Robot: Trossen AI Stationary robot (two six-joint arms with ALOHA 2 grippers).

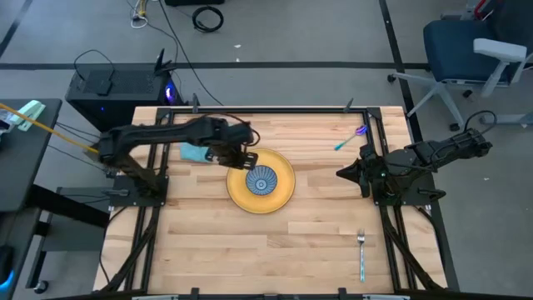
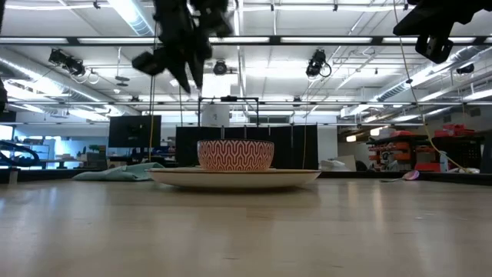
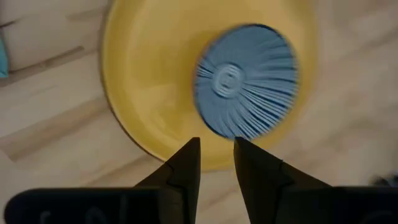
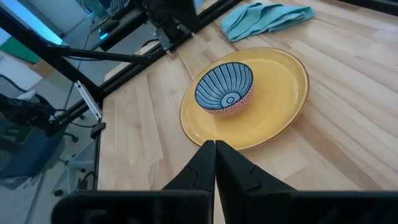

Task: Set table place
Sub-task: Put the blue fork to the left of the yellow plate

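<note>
A yellow plate (image 1: 283, 193) lies on the wooden table (image 1: 208, 242) near its middle. A bowl (image 1: 261, 181), blue-striped inside and red-patterned outside (image 2: 235, 155), stands on the plate. My left gripper (image 1: 249, 162) hangs above the plate's far-left rim (image 3: 155, 146), clear of it, with its fingers a little apart and empty (image 3: 217, 144). My right gripper (image 1: 340, 173) waits shut and empty at the table's right side, pointing toward the plate (image 4: 215, 144).
A teal cloth (image 1: 192, 153) lies left of the plate, under my left arm. A purple and blue spoon (image 1: 351, 138) lies at the far right. A fork (image 1: 361, 254) lies near the front right. Black rails (image 1: 388, 250) run along the table's sides.
</note>
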